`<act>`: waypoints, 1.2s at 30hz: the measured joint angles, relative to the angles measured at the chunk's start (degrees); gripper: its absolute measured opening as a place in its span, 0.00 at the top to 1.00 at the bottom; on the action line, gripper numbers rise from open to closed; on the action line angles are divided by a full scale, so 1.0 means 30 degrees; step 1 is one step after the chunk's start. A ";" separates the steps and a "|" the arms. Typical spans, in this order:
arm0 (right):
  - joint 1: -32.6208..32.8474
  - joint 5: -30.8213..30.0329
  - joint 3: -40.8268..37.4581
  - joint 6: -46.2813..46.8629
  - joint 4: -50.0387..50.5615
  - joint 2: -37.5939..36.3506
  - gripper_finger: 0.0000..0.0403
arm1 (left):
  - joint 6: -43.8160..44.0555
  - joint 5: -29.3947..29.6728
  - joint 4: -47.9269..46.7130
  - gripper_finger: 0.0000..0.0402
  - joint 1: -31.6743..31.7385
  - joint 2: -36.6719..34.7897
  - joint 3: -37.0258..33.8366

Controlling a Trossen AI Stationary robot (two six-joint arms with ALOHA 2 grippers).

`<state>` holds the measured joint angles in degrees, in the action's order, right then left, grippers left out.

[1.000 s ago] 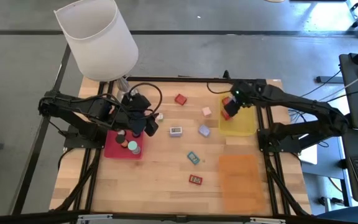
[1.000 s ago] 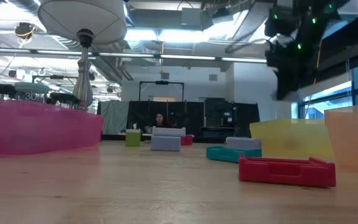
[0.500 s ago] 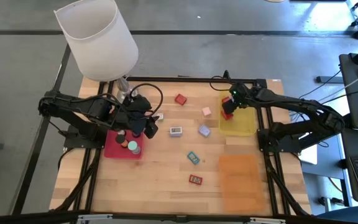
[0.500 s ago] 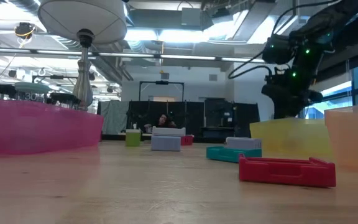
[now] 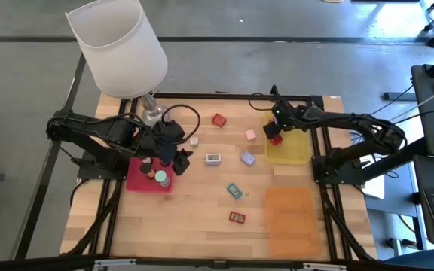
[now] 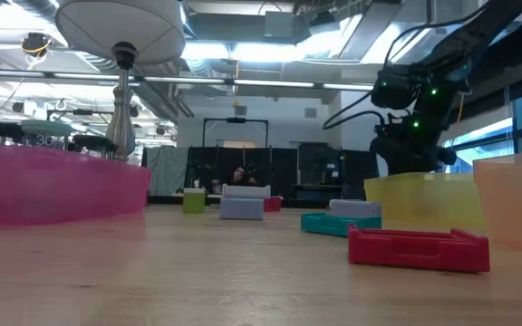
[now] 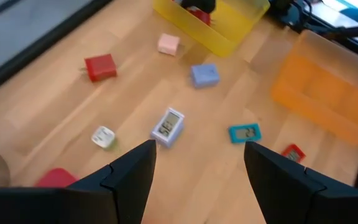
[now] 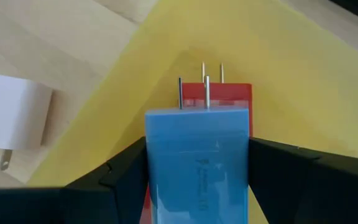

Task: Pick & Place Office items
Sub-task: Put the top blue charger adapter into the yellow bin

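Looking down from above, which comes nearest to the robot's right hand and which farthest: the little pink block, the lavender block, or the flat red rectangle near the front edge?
From the right hand, in the high view:
1. The pink block, just beside it, toward the table's middle.
2. The lavender block, a little farther out, next to the yellow tray.
3. The flat red rectangle, clearly farthest, toward the front edge.

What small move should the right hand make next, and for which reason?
Probably it should open and let go. The right hand holds a blue plug block with its prongs pointing down over the yellow tray, where a red block already lies. The item seems to be above its place, so releasing looks like the natural step. The left hand waits open near the pink tray.
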<state>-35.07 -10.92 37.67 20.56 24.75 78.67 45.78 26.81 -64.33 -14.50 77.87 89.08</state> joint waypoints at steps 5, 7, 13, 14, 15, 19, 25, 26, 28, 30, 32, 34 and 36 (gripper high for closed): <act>0.0000 0.0000 0.0000 -0.0075 -0.0846 0.0506 0.43 | 0.0006 -0.0526 0.0000 0.40 -0.0007 0.0000 0.0000; 0.0000 0.0202 0.0000 -0.0152 -0.1137 0.0611 0.43 | 0.0000 -0.0510 0.0006 0.40 0.0000 0.0000 0.0000; 0.0000 0.0444 0.0000 -0.0071 -0.1626 0.0695 0.43 | 0.0000 -0.0497 0.0005 0.40 -0.0007 0.0000 0.0000; 0.0000 0.0443 0.0000 -0.0066 -0.1647 0.0695 0.43 | 0.0000 -0.0492 0.0006 0.40 -0.0002 0.0000 0.0000; 0.0000 0.0430 0.0000 -0.0066 -0.1666 0.0695 0.43 | 0.0003 -0.0497 -0.0002 0.40 0.0000 0.0000 0.0000; 0.0000 0.0437 0.0000 -0.0073 -0.1673 0.0699 0.43 | 0.0000 -0.0490 0.0003 0.40 -0.0005 0.0000 0.0000; 0.0000 0.0437 0.0000 0.0073 -0.1681 0.0696 0.43 | 0.0000 -0.0485 0.0006 0.40 -0.0003 0.0000 0.0000; 0.0000 0.0437 0.0000 0.0073 -0.1681 0.0695 0.43 | 0.0000 -0.0488 0.0004 0.40 -0.0002 0.0003 0.0000; 0.0000 0.0437 0.0000 0.0080 -0.1688 0.0702 0.43 | 0.0000 -0.0482 0.0006 0.40 0.0000 0.0000 0.0000; 0.0000 0.0347 0.0000 0.0180 -0.1701 0.0702 0.42 | 0.0000 -0.0482 0.0000 0.40 -0.0007 0.0000 0.0000; 0.0007 0.0094 0.0000 0.0541 -0.1759 0.0702 0.40 | 0.0000 -0.0482 0.0005 0.40 0.0000 0.0000 0.0000; 0.0000 0.0048 0.0000 0.0859 -0.1756 0.0702 0.38 | 0.0000 -0.0482 0.0004 0.40 -0.0006 0.0000 0.0000; 0.0000 0.0037 0.0000 0.1005 -0.1761 0.0702 0.35 | 0.0000 -0.0475 0.0001 0.40 0.0000 0.0000 0.0000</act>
<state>-35.07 -10.81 37.67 23.57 19.46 80.77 45.78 25.39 -64.33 -14.50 77.87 89.08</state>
